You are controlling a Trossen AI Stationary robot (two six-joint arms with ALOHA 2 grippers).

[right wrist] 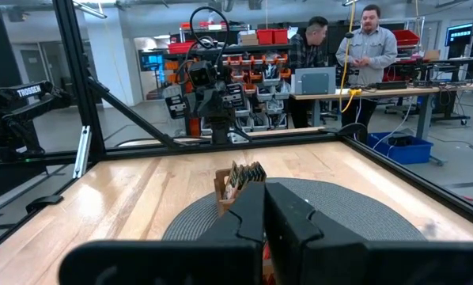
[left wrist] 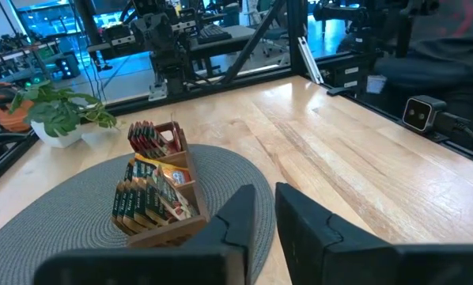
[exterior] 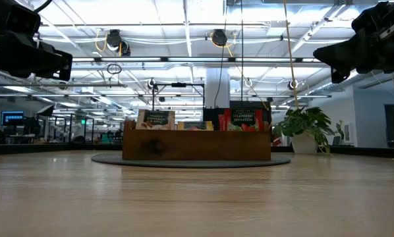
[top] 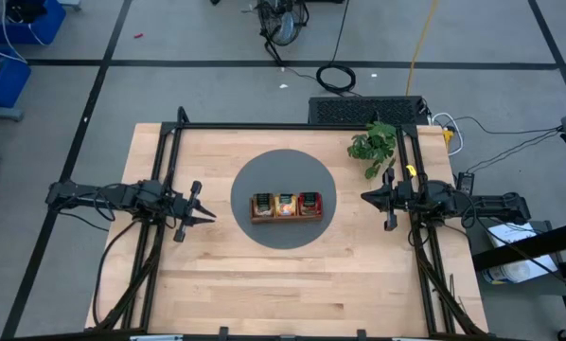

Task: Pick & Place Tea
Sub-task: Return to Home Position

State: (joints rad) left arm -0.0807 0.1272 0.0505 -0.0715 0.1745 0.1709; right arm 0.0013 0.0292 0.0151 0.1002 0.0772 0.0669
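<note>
The tea sachets stand upright in a brown three-compartment wooden tray [top: 285, 218] on a round grey mat [top: 255, 170]. The green ones [top: 263, 205] fill its left compartment, the orange-yellow ones [top: 286, 205] the middle and the red ones [top: 309, 203] the right. My left gripper [top: 210, 216] hovers slightly open to the left of the mat, pointing at the tray. My right gripper [top: 363, 197] hovers shut to the right of the mat, also facing the tray. In the left wrist view the tray [left wrist: 161, 228] lies beyond my fingers [left wrist: 266, 198]. In the right wrist view the sachets [right wrist: 244, 174] show just past my gripper [right wrist: 264, 194].
A small green leafy plant [top: 373, 144] in a white pot stands near the table's far right, behind my right arm. Black frame rails run along the table's left, right and far sides. Bare wood lies around the mat. People stand in the room beyond the table [right wrist: 367, 39].
</note>
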